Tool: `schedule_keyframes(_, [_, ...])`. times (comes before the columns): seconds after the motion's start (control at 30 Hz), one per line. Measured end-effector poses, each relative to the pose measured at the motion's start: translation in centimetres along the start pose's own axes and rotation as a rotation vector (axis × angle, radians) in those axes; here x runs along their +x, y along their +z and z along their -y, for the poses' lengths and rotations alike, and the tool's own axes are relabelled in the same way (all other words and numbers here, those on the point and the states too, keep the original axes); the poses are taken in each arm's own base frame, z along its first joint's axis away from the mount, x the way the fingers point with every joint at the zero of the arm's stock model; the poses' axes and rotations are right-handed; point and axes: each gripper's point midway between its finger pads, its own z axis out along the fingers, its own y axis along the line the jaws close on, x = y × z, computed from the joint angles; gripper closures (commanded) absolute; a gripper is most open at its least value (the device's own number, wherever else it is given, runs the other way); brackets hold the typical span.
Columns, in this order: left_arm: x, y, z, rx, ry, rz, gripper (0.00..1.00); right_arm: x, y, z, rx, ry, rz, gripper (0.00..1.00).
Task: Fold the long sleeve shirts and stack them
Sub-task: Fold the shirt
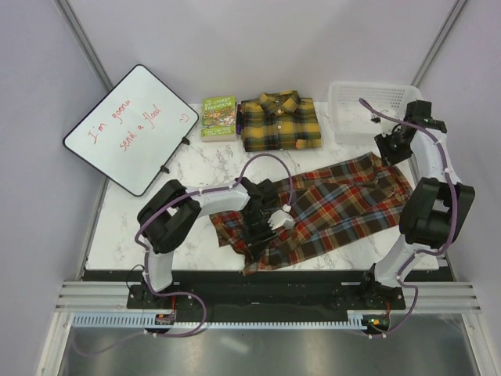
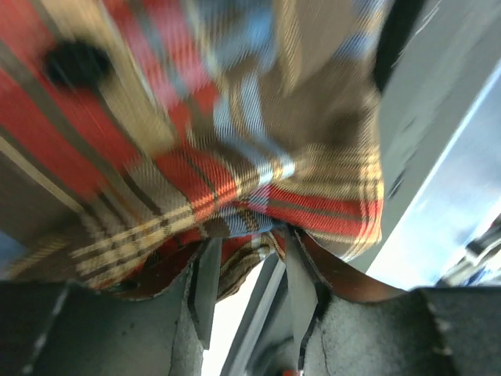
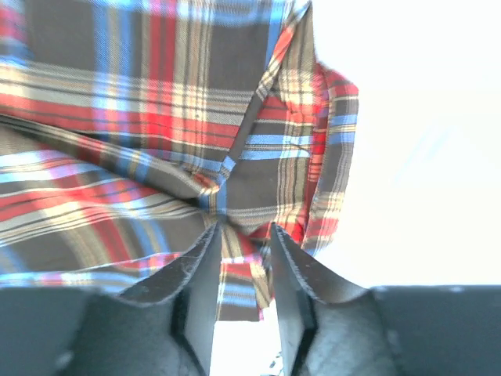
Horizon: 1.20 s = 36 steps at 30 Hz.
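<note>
The red-brown plaid shirt (image 1: 344, 196) lies spread across the marble table, its near-left part bunched and folded over. My left gripper (image 1: 270, 222) is over that bunched part. In the left wrist view a fold of the plaid cloth (image 2: 235, 188) sits between the fingers of the left gripper (image 2: 250, 235) and leaves both tips uncovered. My right gripper (image 1: 389, 153) is at the shirt's far right corner. In the right wrist view its jaws (image 3: 243, 227) stand apart, with a strip of the shirt (image 3: 156, 117) running between them. The yellow and black shirt (image 1: 278, 121) lies folded at the back.
A small green book (image 1: 219, 116) lies left of the folded yellow shirt. A white plastic basket (image 1: 368, 106) stands at the back right, close behind the right gripper. A whiteboard (image 1: 133, 129) with red writing leans at the back left. Metal rails (image 1: 266, 298) run along the near edge.
</note>
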Motion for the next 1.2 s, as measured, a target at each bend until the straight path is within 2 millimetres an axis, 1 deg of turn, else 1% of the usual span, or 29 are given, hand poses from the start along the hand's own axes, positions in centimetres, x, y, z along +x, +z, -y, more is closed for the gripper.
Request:
schedule_keyframes(0.03, [-1.2, 0.1, 0.3, 0.019, 0.004, 0.029, 0.53, -0.7, -1.0, 0.2, 0.014, -0.001, 0.025, 0.63])
schedule_keyframes(0.07, [-2.2, 0.1, 0.6, 0.034, 0.009, 0.060, 0.53, -1.5, -2.3, 0.0, 0.014, 0.001, 0.058, 0.63])
schedule_keyframes(0.1, [-3.1, -0.1, 0.9, 0.048, 0.013, 0.089, 0.52, -1.9, -3.0, -0.4, 0.010, -0.004, 0.077, 0.63])
schedule_keyframes(0.13, [-3.7, -0.4, 1.2, 0.058, 0.019, 0.110, 0.52, -2.1, -3.8, -1.1, -0.002, -0.005, 0.094, 0.63])
schedule_keyframes(0.2, [-4.8, -1.4, 1.6, 0.065, 0.039, 0.163, 0.51, -1.4, -4.4, -3.5, -0.044, -0.015, 0.094, 0.63])
schedule_keyframes(0.27, [-5.1, -2.9, 2.0, 0.057, 0.057, 0.205, 0.51, 0.5, -4.1, -6.3, -0.101, -0.017, 0.058, 0.64])
schedule_keyframes(0.33, [-5.3, -4.9, 2.1, 0.036, 0.074, 0.257, 0.51, 3.0, -3.0, -8.7, -0.160, -0.014, -0.002, 0.64])
schedule_keyframes(0.37, [-5.2, -5.9, 2.0, 0.024, 0.080, 0.278, 0.51, 4.2, -2.4, -9.5, -0.181, -0.009, -0.033, 0.65])
schedule_keyframes(0.43, [-4.6, -7.8, 0.9, -0.005, 0.074, 0.319, 0.51, 6.8, -0.9, -10.7, -0.212, 0.008, -0.100, 0.66])
schedule_keyframes(0.5, [-3.4, -9.1, -0.9, -0.036, 0.043, 0.340, 0.51, 9.0, 0.4, -11.4, -0.233, 0.021, -0.167, 0.66])
schedule_keyframes(0.6, [-0.7, -9.6, -4.1, -0.093, -0.024, 0.321, 0.51, 10.3, 2.1, -11.2, -0.225, 0.028, -0.208, 0.65])
schedule_keyframes(0.67, [1.1, -9.4, -5.7, -0.125, -0.060, 0.292, 0.51, 10.5, 3.1, -10.5, -0.203, 0.032, -0.215, 0.66])
schedule_keyframes(0.7, [1.6, -9.4, -6.0, -0.135, -0.067, 0.283, 0.51, 10.5, 3.6, -10.1, -0.194, 0.037, -0.214, 0.65])
schedule_keyframes(0.8, [2.3, -9.3, -7.3, -0.162, -0.071, 0.266, 0.52, 10.9, 4.7, -8.7, -0.172, 0.068, -0.227, 0.65])
schedule_keyframes(0.93, [2.5, -8.6, -8.7, -0.173, -0.063, 0.247, 0.52, 9.5, 5.6, -6.5, -0.126, 0.082, -0.202, 0.65])
schedule_keyframes(1.0, [2.3, -8.5, -8.7, -0.174, -0.029, 0.257, 0.52, 8.9, 5.9, -5.7, -0.110, 0.085, -0.192, 0.64])
schedule_keyframes(1.07, [2.2, -8.5, -7.9, -0.179, 0.025, 0.270, 0.52, 8.6, 6.0, -5.3, -0.098, 0.084, -0.185, 0.64])
schedule_keyframes(1.1, [2.2, -8.4, -7.3, -0.183, 0.058, 0.274, 0.52, 8.6, 6.1, -5.3, -0.096, 0.084, -0.186, 0.64])
schedule_keyframes(1.2, [1.6, -7.8, -4.4, -0.191, 0.180, 0.285, 0.52, 8.7, 6.1, -5.2, -0.095, 0.086, -0.186, 0.65])
